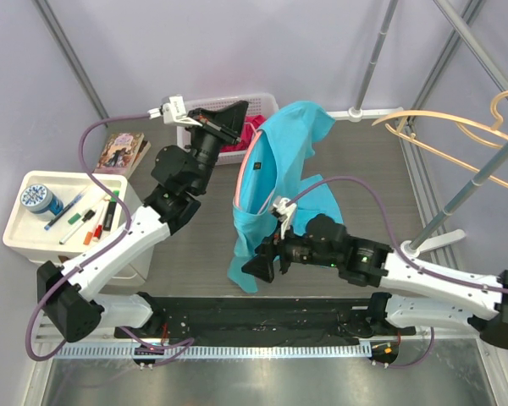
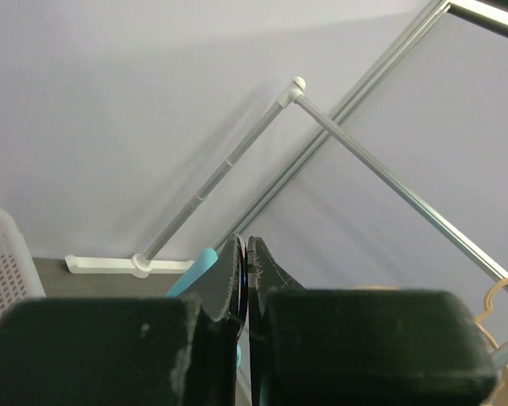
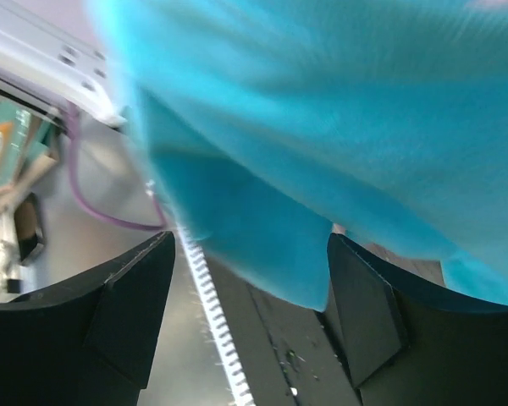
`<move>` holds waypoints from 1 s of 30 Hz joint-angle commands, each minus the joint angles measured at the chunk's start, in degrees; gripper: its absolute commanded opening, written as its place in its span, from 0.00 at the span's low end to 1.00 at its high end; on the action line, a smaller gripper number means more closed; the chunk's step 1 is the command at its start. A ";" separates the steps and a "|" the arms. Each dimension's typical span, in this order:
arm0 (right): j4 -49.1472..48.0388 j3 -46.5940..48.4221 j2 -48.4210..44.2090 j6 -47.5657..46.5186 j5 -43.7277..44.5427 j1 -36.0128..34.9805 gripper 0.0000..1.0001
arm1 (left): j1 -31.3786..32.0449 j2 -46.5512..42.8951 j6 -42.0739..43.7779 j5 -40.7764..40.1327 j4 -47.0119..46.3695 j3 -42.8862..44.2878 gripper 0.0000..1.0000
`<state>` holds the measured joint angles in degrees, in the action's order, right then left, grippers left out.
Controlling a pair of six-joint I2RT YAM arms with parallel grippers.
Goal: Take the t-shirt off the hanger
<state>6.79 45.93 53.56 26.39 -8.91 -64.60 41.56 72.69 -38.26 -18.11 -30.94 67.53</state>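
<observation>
T-shirt (image 1: 284, 161): teal, held up over the middle of the bench (image 1: 186, 254). It is draped on a salmon hanger (image 1: 244, 173) whose rim shows along the shirt's left edge. The lower hem hangs just beside the right hand.

Left hand (image 1: 235, 114): raised at the top of the shirt, near the white basket (image 1: 261, 101). In the wrist view the fingers (image 2: 229, 279) are seen pressed together, with something thin and dark nipped at the tips. This is judged to be the hanger's hook, but it cannot be told for sure.

Right hand (image 1: 261, 264): low, at the hem. The fingers (image 3: 123, 313) are spread wide and nothing is gripped. Blurred teal cloth fills the wrist view above them.

Step in hand: the hem is to be taken by the right hand, as judged. The shirt is not yet off.

How it is best done: a full fold of hem should be caught deep between the fingers, not a single edge. The pull should be made down and outward along the hanger's arm, so that the neck is slid off one shoulder at a time. The hanger should be kept high and level by the left hand.

Risk: the hanger may be twisted in so thin a pinch. The neck may be snagged on the hanger's end by a straight-down pull.

Nearby: the rack (image 1: 466, 190) with spare hangers (image 1: 423, 112) stands at right, well apart. A tray (image 1: 21, 228) of pens sits at left.
</observation>
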 commanded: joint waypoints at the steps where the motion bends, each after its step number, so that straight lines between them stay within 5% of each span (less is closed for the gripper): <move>1: -14.14 -2.51 2.95 -2.22 5.63 -1.84 0.78 | 0.10 0.00 -3.75 -2.55 -5.54 4.02 0.00; 3: -15.83 -2.95 4.18 -2.74 7.84 -1.94 0.76 | 0.10 -0.17 -5.07 -3.16 -5.54 3.58 0.00; 5: -15.49 -2.08 5.41 -3.01 8.64 -2.28 0.60 | 0.27 -0.26 -5.16 -3.69 -5.89 3.31 0.00; 9: -16.54 -4.88 4.63 -1.35 12.69 -3.69 0.03 | 0.27 -0.09 -3.50 -6.31 -6.59 4.27 0.00; 15: -26.47 -16.31 2.52 0.68 16.37 -11.67 0.01 | 0.27 2.72 2.91 -13.70 -10.37 9.01 0.00; 21: -20.87 -19.21 0.06 2.43 27.16 -20.04 0.01 | 0.19 8.61 19.79 -18.71 -11.69 15.35 0.00; 30: -13.03 -28.09 -11.63 15.27 44.50 -19.95 0.01 | -0.96 6.16 16.64 -21.97 -7.48 14.39 0.00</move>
<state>-12.40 19.79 45.23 35.33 26.74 -83.64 41.76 82.72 -20.91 -36.42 -32.36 78.91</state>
